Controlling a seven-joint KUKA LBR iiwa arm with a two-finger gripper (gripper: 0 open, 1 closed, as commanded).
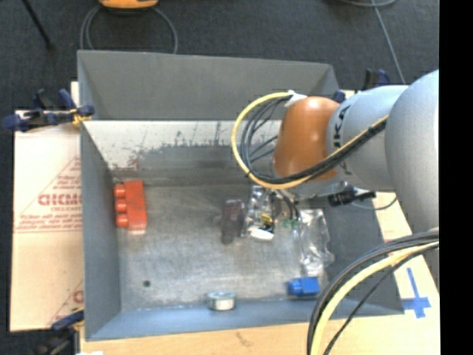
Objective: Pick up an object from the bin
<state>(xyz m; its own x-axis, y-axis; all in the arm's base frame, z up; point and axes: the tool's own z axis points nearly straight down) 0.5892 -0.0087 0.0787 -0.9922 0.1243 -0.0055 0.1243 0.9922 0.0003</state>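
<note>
The dark block (233, 222), long axis running near-to-far, lies just view-left of the gripper (263, 222), whose opening I cannot tell

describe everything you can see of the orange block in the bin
The orange block looks like a plastic toy brick, oblong, with rounded bumps along its left side. It lies on the bin's floor at the left, long side running front to back, close by the left wall; whether they touch I cannot tell. Nothing else touches it.
</note>
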